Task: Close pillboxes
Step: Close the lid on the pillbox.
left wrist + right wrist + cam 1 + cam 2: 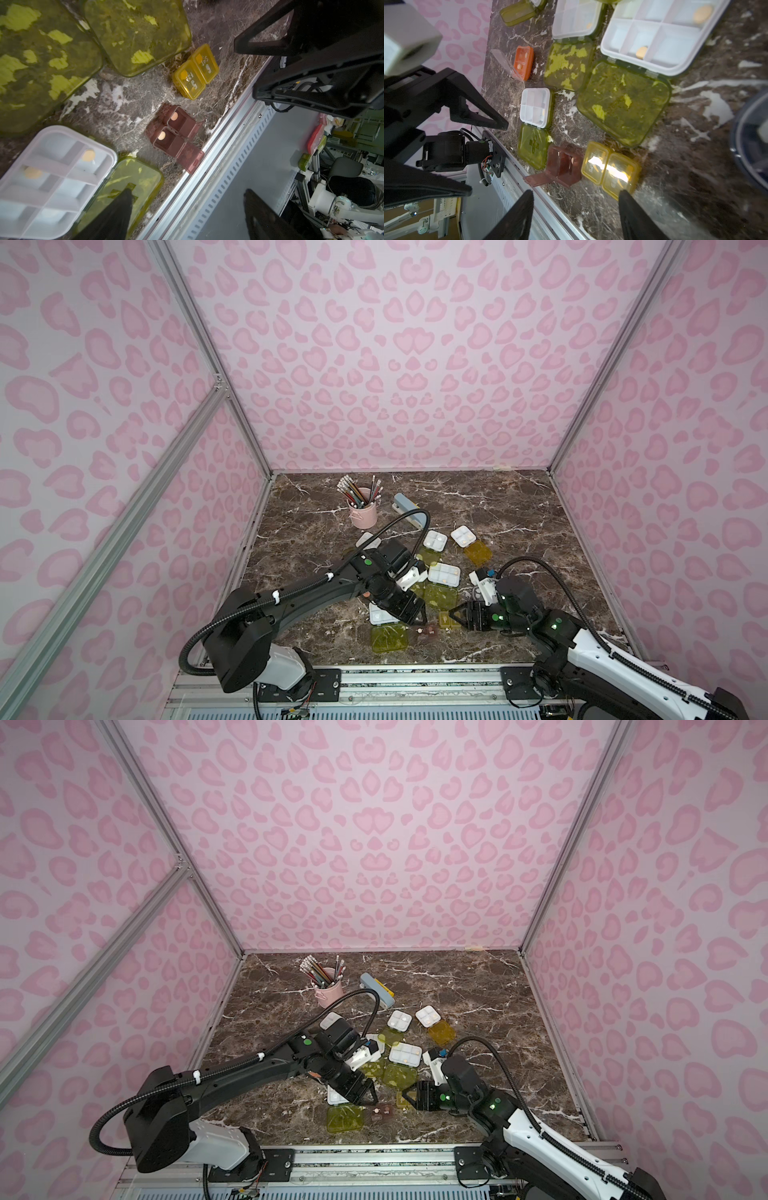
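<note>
Several pillboxes lie near the table's front edge. A brown pillbox (174, 137) has both lids flipped open, with a pill in each cell. Beside it, the yellow pillbox (196, 71) has its lids down. A small white tray (535, 107) lies open with its lime lid (532, 145) flat, and so does a bigger tray (654, 35). An orange pillbox (523, 62) is open too. My left gripper (415, 614) hovers open by the brown pillbox, holding nothing. My right gripper (455, 617) is open by the yellow pillbox (446, 620), empty.
A pink pencil cup (363, 512) and a blue-grey stapler (409, 508) stand at the back. Two more open white trays (435, 540) (463, 536) lie mid-table, one with an amber lid (478, 551). A round grey case (751, 141) sits near my right gripper. The metal rail (218, 166) runs along the front edge.
</note>
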You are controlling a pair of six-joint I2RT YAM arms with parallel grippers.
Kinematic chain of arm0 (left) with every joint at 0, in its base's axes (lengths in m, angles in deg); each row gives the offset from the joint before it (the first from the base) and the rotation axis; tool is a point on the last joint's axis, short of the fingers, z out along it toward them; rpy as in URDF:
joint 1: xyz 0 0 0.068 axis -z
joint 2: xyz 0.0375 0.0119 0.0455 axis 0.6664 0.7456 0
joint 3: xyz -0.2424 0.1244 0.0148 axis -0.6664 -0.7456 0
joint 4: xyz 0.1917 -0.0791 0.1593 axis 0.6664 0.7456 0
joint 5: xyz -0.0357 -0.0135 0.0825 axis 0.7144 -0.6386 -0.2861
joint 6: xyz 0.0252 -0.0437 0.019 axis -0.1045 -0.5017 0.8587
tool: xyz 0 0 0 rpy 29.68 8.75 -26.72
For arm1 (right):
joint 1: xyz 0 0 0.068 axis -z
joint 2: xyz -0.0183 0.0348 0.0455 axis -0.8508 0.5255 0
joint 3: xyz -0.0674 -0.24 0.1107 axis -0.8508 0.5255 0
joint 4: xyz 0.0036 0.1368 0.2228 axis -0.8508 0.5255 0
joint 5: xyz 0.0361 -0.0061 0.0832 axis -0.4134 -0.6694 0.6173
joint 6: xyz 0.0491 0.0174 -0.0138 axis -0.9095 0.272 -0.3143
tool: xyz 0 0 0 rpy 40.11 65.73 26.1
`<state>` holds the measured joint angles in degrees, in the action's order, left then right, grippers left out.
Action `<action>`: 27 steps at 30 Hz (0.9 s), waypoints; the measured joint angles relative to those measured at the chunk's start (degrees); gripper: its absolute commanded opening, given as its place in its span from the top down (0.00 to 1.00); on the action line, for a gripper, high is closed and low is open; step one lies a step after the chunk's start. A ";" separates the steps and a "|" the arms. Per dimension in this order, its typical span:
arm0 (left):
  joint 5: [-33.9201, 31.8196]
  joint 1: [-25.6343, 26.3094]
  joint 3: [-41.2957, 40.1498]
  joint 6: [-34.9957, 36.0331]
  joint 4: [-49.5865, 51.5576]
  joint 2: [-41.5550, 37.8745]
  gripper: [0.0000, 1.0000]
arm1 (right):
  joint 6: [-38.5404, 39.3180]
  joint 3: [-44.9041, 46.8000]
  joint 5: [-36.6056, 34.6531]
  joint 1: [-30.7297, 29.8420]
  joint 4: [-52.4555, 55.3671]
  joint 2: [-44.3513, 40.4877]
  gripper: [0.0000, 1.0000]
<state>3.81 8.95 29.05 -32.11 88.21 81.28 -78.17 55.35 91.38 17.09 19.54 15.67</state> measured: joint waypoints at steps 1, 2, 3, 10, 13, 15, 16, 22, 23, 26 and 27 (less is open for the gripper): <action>-0.04 0.52 0.39 0.22 -0.11 0.79 0.14 | -0.52 0.59 -0.31 0.00 -0.11 -0.39 0.34; -0.13 1.05 0.83 0.31 -0.20 1.64 0.14 | -1.05 1.11 -0.52 -0.04 -0.13 -0.72 0.34; -0.17 1.57 1.22 0.48 -0.26 2.47 0.14 | -1.27 1.51 -0.55 -0.04 -0.13 -0.96 0.34; -1.07 3.80 4.31 1.57 -1.11 8.11 0.15 | -2.49 1.99 -1.40 -0.04 -0.17 -0.81 0.34; -1.33 4.46 5.60 1.97 -1.38 10.32 0.16 | -2.54 2.32 -1.55 -0.04 -0.15 -0.24 0.33; -1.46 4.57 6.10 2.08 -1.36 11.37 0.16 | -2.54 2.45 -1.57 -0.04 -0.26 -0.20 0.33; -1.55 4.55 6.32 2.16 -1.38 11.87 0.16 | -2.54 2.54 -1.60 -0.04 -0.26 -0.15 0.33; -1.90 4.76 7.17 2.60 -1.36 14.03 0.16 | -2.67 3.02 -2.38 -0.04 -0.46 0.02 0.33; -1.90 4.79 7.28 2.62 -1.38 14.27 0.16 | -2.67 3.13 -2.40 -0.04 -0.44 0.02 0.33; -1.90 4.87 7.61 2.89 -1.42 15.13 0.16 | -2.69 3.21 -2.40 -0.04 -0.48 -0.09 0.33; -1.90 4.96 7.74 2.99 -1.46 15.45 0.16 | -2.69 3.21 -2.40 -0.04 -0.57 -0.13 0.33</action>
<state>1.91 13.91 36.78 -29.11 86.74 96.73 -80.86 58.56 88.98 17.04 18.97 15.54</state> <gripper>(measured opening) 0.836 0.667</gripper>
